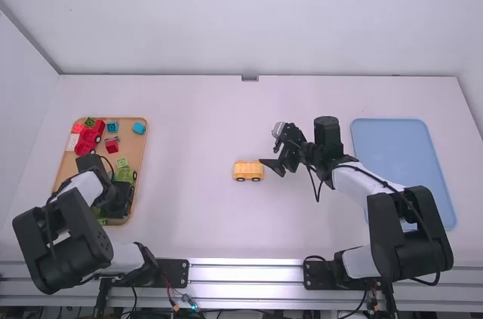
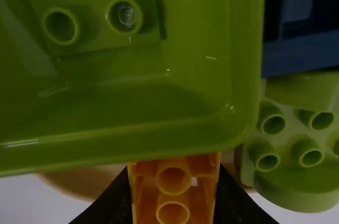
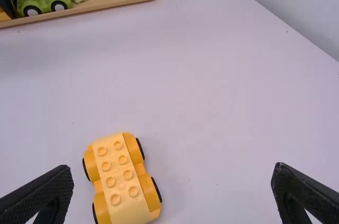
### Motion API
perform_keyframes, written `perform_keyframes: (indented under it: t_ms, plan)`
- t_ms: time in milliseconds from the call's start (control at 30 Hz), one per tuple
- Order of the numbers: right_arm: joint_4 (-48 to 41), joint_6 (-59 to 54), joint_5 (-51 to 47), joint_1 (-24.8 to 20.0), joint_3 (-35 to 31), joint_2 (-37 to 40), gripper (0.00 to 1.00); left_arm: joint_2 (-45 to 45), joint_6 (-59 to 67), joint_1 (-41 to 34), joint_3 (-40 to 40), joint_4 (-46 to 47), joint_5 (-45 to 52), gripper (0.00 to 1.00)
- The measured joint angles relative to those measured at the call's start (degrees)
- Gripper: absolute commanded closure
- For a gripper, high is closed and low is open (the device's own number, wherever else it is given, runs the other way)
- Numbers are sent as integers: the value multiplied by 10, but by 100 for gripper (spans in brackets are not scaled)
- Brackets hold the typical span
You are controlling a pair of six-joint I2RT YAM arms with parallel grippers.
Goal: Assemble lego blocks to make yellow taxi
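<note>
While the yellow car base point(image 1: 247, 171) stands on its wheels near the middle of the white table point(image 1: 196, 221), nothing is stacked on it. The taxi seems barely begun: the base is out, and the upper blocks are left to fit. Just beside it, the right gripper point(image 3: 172, 170) has its fingers spread wide, with nothing between them. Well apart, the left arm point(image 1: 72, 225) is over the wooden tray point(image 1: 134, 145); the left wrist view shows its gripper point(image 2: 174, 181) pinching an orange-yellow block point(image 2: 174, 211), studs showing, close to a large green piece point(image 2: 190, 102). The right wrist view shows the base's bare studs, the high view its side.
</note>
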State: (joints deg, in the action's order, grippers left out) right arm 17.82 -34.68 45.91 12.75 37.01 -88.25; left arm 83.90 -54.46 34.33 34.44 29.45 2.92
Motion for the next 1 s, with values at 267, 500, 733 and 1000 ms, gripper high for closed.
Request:
perform_keyframes:
  t_ms: [267, 500, 733, 1000]
  plan:
    - [11, 31, 1, 0, 0, 0, 1, -2, -1, 0, 36, 59, 22, 82]
    - [80, 148, 24, 0, 0, 0, 1, -63, 37, 0, 82, 56, 78, 81]
    - [235, 303, 93, 0, 0, 0, 2, -165, 139, -24, 89, -22, 221, 83]
    - [367, 471, 117, 0, 0, 0, 1, -195, 186, -198, 89, -174, 307, 87]
